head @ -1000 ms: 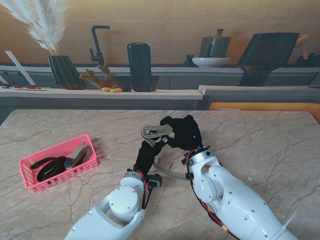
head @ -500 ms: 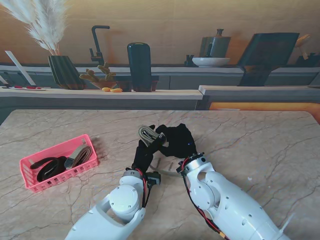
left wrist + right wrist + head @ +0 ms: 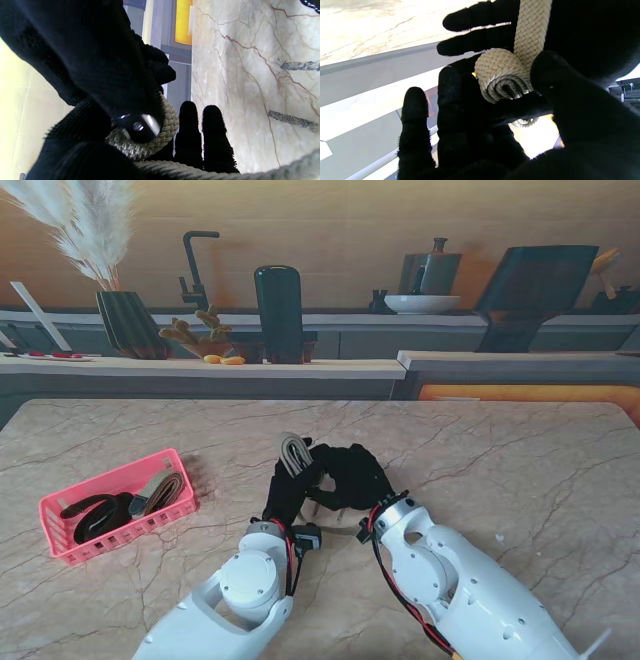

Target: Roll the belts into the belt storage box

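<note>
Left hand (image 3: 290, 485), right hand (image 3: 352, 475) both gripping coiled beige belt (image 3: 296, 452) above table

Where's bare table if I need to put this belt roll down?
Bare marble lies right of the right robot hand, and between the pink basket and the left robot hand. It is crowded in the middle, where both hands grip the braided belt.

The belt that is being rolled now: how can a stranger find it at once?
Look at the marble table, near its middle, where the two black-gloved hands meet. Between them is a beige braided belt, partly coiled. The other belts lie in the pink basket on the left.
</note>
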### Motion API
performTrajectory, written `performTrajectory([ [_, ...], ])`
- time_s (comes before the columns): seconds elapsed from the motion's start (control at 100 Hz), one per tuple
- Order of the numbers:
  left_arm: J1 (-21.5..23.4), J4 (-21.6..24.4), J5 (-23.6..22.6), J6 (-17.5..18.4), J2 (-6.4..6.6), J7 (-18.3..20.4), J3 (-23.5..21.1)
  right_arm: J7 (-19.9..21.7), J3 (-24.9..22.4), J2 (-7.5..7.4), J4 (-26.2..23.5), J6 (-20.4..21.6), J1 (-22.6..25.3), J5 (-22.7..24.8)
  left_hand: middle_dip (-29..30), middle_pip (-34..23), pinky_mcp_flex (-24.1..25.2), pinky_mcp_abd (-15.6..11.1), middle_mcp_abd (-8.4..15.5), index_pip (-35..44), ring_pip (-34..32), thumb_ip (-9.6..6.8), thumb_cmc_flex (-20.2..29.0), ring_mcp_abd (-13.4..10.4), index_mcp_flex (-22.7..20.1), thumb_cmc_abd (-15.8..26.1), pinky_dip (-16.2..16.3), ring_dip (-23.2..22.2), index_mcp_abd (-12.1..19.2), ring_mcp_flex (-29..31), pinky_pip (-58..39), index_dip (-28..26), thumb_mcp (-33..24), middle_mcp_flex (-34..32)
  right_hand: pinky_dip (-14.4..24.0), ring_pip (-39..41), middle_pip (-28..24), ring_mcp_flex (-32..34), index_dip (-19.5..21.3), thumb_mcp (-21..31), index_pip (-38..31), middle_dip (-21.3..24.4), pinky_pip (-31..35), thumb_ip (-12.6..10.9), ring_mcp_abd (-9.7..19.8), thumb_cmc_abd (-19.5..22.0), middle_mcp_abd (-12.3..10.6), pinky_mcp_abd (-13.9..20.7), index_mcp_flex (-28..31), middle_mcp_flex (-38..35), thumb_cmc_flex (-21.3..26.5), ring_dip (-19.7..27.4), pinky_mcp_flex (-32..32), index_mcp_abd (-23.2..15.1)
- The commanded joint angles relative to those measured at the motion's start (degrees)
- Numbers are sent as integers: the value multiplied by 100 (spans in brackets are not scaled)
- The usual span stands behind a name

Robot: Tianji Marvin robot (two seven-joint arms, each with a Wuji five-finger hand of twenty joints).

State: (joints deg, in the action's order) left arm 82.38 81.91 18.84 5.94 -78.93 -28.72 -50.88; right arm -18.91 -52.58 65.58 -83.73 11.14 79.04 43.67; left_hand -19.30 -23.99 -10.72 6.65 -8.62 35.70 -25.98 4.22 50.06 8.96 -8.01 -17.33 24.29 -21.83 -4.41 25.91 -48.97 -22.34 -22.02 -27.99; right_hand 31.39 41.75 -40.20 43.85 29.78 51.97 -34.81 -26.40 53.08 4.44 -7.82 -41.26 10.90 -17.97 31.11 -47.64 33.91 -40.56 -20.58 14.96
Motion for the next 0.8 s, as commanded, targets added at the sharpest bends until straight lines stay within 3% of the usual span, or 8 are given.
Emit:
performTrajectory([
  [0.0,-45,133,-5,-38,-89,14,-23,213,14,-37,-273,160,247,84,-101,-193,-148,41,206,283,-195,-231,601,-36,-203,745,106,-90,67,237,-208,-104,-479,-206,153,-105,318,-190,235,115,-296,50,-149,-152,330,133,-406,80,235,545,-110,33,122,-2294],
  [0.09,-32,157,33,-60,-75,58,-34,703,-248,-141,-557,225,453,70,-153,-276,-242,224,197,387,-308,-216,920,22,-396,765,135,-142,79,439,-278,-140,-539,-440,204,-373,655,-378,216,-30,70,120,-344,-171,323,172,-370,142,-91,912,-146,108,253,-2276],
  [0.18,-17,185,86,-88,-68,85,-44,1161,-542,-233,-838,261,678,9,-676,-194,-322,509,203,565,-524,-24,1575,88,-601,717,243,-319,104,656,-505,-305,-247,-797,282,-649,1008,-521,200,-178,317,204,-535,-185,305,201,-326,194,-339,1236,-177,189,361,-2222],
  [0.29,25,271,289,-142,-8,313,-88,1160,-866,-282,-1017,276,890,266,-1513,-76,-583,775,218,742,-1111,114,2061,283,-886,537,495,-860,160,987,-1054,-538,-34,-1362,345,-751,1149,-534,207,-275,398,240,-611,-190,272,221,-300,211,-374,1310,-230,214,339,-2113],
  [0.47,75,412,717,-454,186,1110,-209,767,-1394,-313,-1188,435,1132,874,-2745,-186,-1154,1396,17,725,-2059,295,1615,765,-1503,-2,996,-1767,101,1764,-2104,-831,-882,-2305,417,-812,1145,-420,280,-330,396,216,-670,-186,326,358,-369,261,-374,1177,-281,230,225,-2117],
  [0.62,40,426,929,-816,345,1837,-301,565,-1758,-361,-1284,717,1218,1318,-3219,-743,-1481,1814,-110,751,-2619,339,1183,882,-1810,-126,1304,-2088,25,2278,-2647,-1033,-1374,-2628,485,-1027,1155,-332,401,-399,338,200,-775,-181,391,539,-450,295,-402,1070,-195,333,151,-2321],
  [0.71,-4,411,998,-1032,432,2244,-343,457,-1914,-393,-1272,940,1185,1551,-3276,-1031,-1667,1967,-216,806,-2869,322,956,926,-1955,-193,1449,-2166,-51,2529,-2884,-1168,-1635,-2732,496,-1171,1164,-276,467,-402,250,202,-823,-179,443,643,-502,335,-459,1026,-93,410,83,-2628],
  [0.79,-58,392,1041,-1231,508,2622,-372,456,-2009,-428,-1249,1126,1117,1710,-3243,-1355,-1902,2124,-337,874,-3117,417,834,978,-2066,-349,1569,-2175,-164,2773,-3117,-1230,-1774,-2807,499,-1404,1261,-303,544,-390,78,259,-892,-164,460,694,-558,382,-739,1109,60,539,54,-3115],
])
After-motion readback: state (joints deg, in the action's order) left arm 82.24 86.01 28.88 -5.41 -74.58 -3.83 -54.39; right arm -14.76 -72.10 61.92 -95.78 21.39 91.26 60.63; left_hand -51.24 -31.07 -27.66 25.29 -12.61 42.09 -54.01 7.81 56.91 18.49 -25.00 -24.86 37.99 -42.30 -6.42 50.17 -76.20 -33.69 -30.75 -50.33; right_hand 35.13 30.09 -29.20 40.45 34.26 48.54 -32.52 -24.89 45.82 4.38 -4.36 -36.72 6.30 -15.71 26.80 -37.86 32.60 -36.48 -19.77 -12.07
